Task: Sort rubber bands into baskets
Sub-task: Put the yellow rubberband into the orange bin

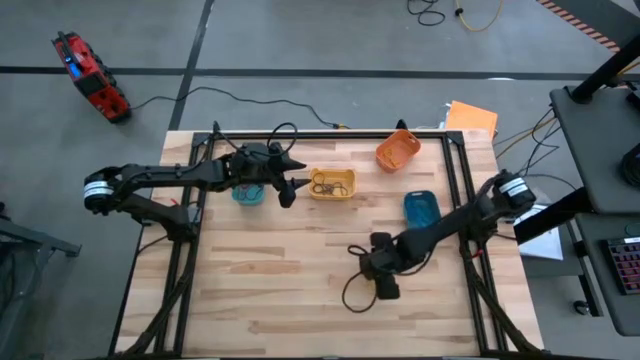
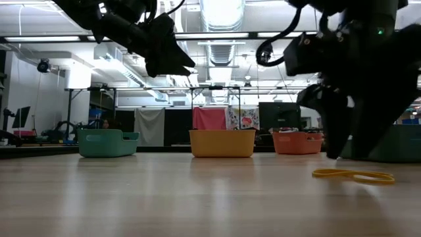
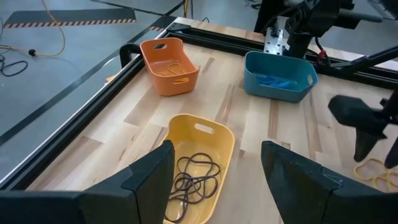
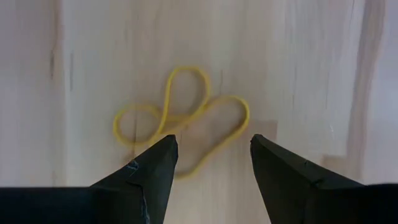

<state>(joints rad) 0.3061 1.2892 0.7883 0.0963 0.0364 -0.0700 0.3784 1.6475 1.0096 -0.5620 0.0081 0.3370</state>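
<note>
A yellow rubber band (image 4: 180, 118) lies flat and twisted on the table, and it also shows in the low view (image 2: 353, 175). My right gripper (image 4: 214, 140) is open just above it and points down, with a finger on either side of the band's near part. It shows at the front middle of the table (image 1: 386, 288). My left gripper (image 3: 217, 149) is open and empty. It hangs in the air over the near end of the yellow basket (image 3: 199, 149), which holds dark brown bands (image 3: 196, 180).
The teal basket (image 1: 248, 193) sits under my left arm. The orange basket (image 1: 397, 150) is at the far right and holds orange bands. The blue basket (image 1: 421, 208) is right of centre and holds blue bands (image 3: 273, 79). A black cable loop (image 1: 352, 292) lies beside my right gripper.
</note>
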